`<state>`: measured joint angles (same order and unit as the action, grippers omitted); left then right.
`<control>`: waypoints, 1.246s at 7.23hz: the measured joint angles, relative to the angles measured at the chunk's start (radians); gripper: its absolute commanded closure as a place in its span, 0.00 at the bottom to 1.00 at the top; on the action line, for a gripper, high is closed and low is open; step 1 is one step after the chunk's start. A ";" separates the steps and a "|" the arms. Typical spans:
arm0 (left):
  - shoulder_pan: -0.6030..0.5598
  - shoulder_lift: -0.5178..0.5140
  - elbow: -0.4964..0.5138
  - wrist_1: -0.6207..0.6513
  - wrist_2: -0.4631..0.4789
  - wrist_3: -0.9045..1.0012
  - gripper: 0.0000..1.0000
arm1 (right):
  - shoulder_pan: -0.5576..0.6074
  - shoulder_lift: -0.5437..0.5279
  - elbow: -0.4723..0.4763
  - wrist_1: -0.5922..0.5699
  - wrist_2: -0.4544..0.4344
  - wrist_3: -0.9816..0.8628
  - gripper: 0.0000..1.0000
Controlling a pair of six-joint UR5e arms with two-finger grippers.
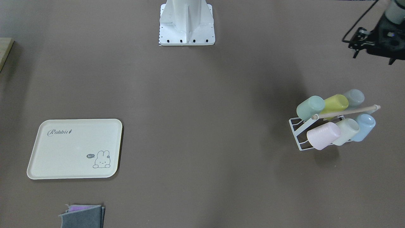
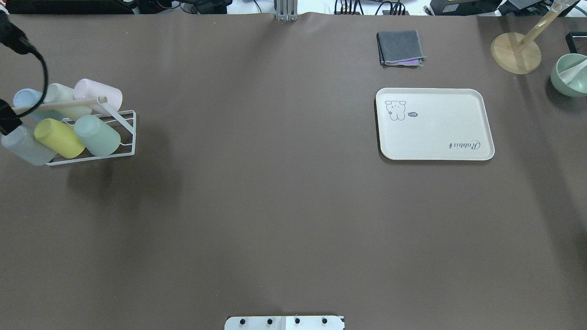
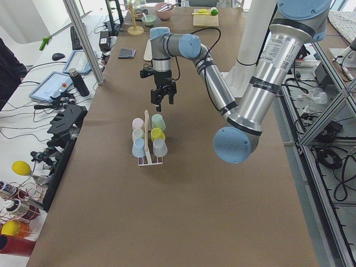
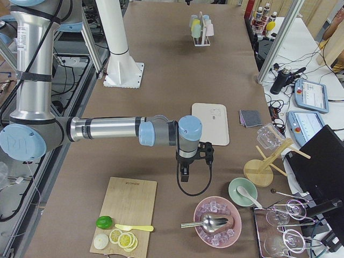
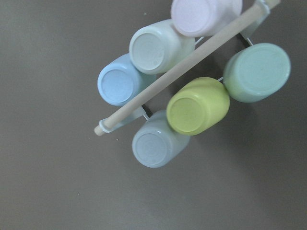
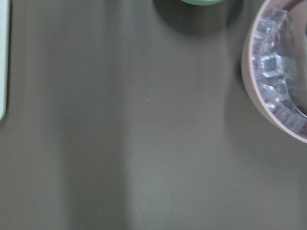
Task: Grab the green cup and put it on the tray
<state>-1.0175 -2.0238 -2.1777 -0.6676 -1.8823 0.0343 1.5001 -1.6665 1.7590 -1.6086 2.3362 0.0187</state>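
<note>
The green cup (image 1: 310, 107) lies tilted on a white wire rack (image 1: 296, 134), at the end of its row next to a yellow-green cup (image 1: 334, 103). It also shows in the overhead view (image 2: 97, 135) and the left wrist view (image 5: 256, 72). My left gripper (image 1: 373, 58) hangs open and empty high above the table, beside the rack; it also shows in the left side view (image 3: 163, 102). The tray (image 1: 76, 148) lies flat and bare far across the table (image 2: 435, 123). My right gripper (image 4: 185, 171) hovers beyond the tray; I cannot tell whether it is open.
The rack also holds pink (image 1: 322, 135), cream (image 1: 347, 130) and blue (image 1: 364, 126) cups under a wooden bar (image 1: 346, 111). A folded grey cloth (image 2: 400, 48) lies by the tray. A wooden stand (image 2: 516, 52), green bowl (image 2: 570, 75) and pink ice bowl (image 6: 278, 72) are near the right gripper.
</note>
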 measured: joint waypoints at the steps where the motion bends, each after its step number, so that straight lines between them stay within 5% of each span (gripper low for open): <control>1: 0.093 -0.056 0.000 0.056 0.086 -0.005 0.02 | -0.035 0.035 -0.023 0.040 0.036 0.017 0.01; 5: 0.415 -0.076 0.020 -0.003 0.394 -0.076 0.02 | -0.173 0.192 -0.357 0.550 0.116 0.327 0.01; 7: 0.532 -0.062 0.028 -0.025 0.578 -0.079 0.02 | -0.230 0.326 -0.520 0.659 0.112 0.415 0.01; 9: 0.599 0.013 0.024 -0.079 0.742 -0.081 0.02 | -0.272 0.381 -0.568 0.682 0.107 0.458 0.01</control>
<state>-0.4189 -2.0113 -2.1541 -0.7462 -1.1401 -0.0466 1.2285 -1.2855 1.1906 -0.9262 2.4431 0.4770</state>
